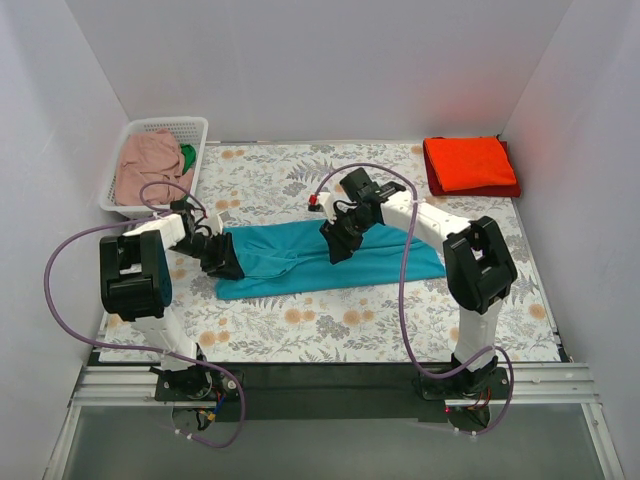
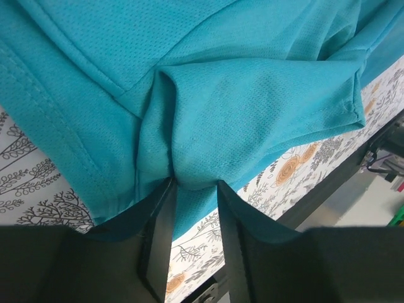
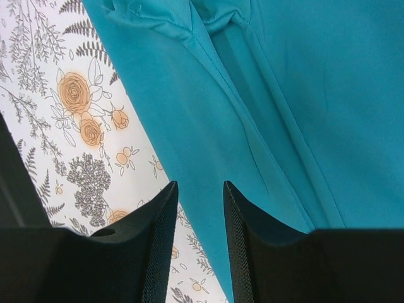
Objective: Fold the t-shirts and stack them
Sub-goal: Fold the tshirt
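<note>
A teal-blue t-shirt [image 1: 300,262] lies folded into a long strip across the middle of the floral table cloth. My left gripper [image 1: 228,264] is at its left end. In the left wrist view the left gripper [image 2: 194,184] is closing on a raised fold of the teal cloth [image 2: 252,95]. My right gripper [image 1: 337,250] is over the middle of the strip. It stands open [image 3: 200,184] just above the flat cloth, with nothing pinched. An orange-red t-shirt [image 1: 470,163] lies folded at the back right. A dusty pink t-shirt [image 1: 148,165] and a bit of green [image 1: 187,157] sit in the basket.
The white lattice basket [image 1: 165,123] stands at the back left corner. White walls close the table on three sides. Floral table cloth [image 1: 330,320] shows bare in front of the teal strip. Purple cables loop off both arms.
</note>
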Available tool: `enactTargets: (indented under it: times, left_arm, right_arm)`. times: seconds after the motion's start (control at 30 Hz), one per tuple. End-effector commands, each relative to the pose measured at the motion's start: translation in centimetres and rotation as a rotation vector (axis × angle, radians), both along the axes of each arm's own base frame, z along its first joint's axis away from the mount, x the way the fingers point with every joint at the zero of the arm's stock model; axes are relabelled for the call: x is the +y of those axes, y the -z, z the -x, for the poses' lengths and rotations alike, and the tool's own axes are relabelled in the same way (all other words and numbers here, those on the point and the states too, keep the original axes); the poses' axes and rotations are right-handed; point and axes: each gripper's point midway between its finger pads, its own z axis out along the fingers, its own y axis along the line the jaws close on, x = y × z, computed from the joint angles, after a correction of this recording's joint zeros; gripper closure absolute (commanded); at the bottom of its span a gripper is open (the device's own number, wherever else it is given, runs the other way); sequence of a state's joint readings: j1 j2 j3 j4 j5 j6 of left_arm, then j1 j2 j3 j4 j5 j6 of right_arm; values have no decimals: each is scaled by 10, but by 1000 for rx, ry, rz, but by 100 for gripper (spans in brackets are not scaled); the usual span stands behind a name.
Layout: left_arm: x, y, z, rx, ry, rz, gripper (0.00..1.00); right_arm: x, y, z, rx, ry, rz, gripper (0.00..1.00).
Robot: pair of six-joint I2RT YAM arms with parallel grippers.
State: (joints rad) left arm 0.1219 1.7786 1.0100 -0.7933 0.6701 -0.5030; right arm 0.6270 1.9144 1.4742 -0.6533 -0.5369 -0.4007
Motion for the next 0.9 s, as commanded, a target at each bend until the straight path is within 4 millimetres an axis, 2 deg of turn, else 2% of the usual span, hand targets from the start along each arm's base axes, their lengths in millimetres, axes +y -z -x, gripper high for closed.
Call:
enactTargets:
  times: [0.0, 0.03, 0.07, 0.1, 0.2, 0.27, 0.33, 0.4, 0.47, 0.53, 0.57, 0.63, 0.67, 0.7, 0.77, 0.8, 0.83, 0.87]
  left_arm:
    - [-8, -18, -12, -62, 19, 34, 71]
    - [-12, -25, -15, -78, 31, 57, 79]
    - [-12, -29, -17, -90, 31, 57, 79]
    - [-13, -33, -20, -109, 32, 58, 87]
    - [-14, -48, -29, -149, 32, 69, 100]
    - [-15, -58, -38, -172, 23, 88, 100]
    - [-17, -59, -45, -165, 16, 96, 100]
    - [-19, -68, -60, -184, 7, 120, 100]
    - [-21, -64, -70, -171, 2, 128, 100]
    - [-22, -69, -88, -194, -14, 135, 100]
    - [-22, -62, -93, -172, -21, 138, 100]
    - [-23, -67, -107, -185, -26, 147, 92]
    - [-23, -62, -110, -177, -29, 148, 77]
    - [-23, -66, -116, -192, -31, 146, 73]
    - [-21, -68, -122, -214, -38, 133, 65]
    - [-20, -75, -124, -239, -38, 130, 61]
    - [-20, -91, -125, -302, -40, 123, 60]
    - [-20, -88, -121, -312, -40, 121, 60]
  right_arm:
    - [-7, -15, 0, -59, -4, -10, 59]
    - [-13, -11, 2, -57, 0, 2, 59]
    - [-15, -10, 2, -55, 3, 4, 59]
    - [-18, -9, 4, -50, 5, 9, 59]
    - [-30, -6, 4, -42, 24, 19, 59]
    - [-36, -7, 3, -39, 38, 18, 59]
    - [-40, -7, 3, -32, 44, 17, 59]
    - [-44, -5, 4, -23, 51, 21, 59]
    - [-48, -5, 3, -23, 57, 24, 59]
    - [-51, -3, 6, -11, 57, 27, 59]
    - [-53, -3, 6, -8, 62, 31, 59]
    - [-56, -2, 9, 1, 64, 36, 58]
    - [-59, -3, 8, -4, 69, 37, 58]
    - [-61, -3, 9, -2, 68, 41, 58]
    - [-67, -2, 10, 1, 80, 49, 57]
    - [-70, -2, 9, -3, 84, 51, 57]
    - [-79, -1, 9, 2, 103, 57, 57]
    - [-85, -1, 7, -1, 116, 60, 58]
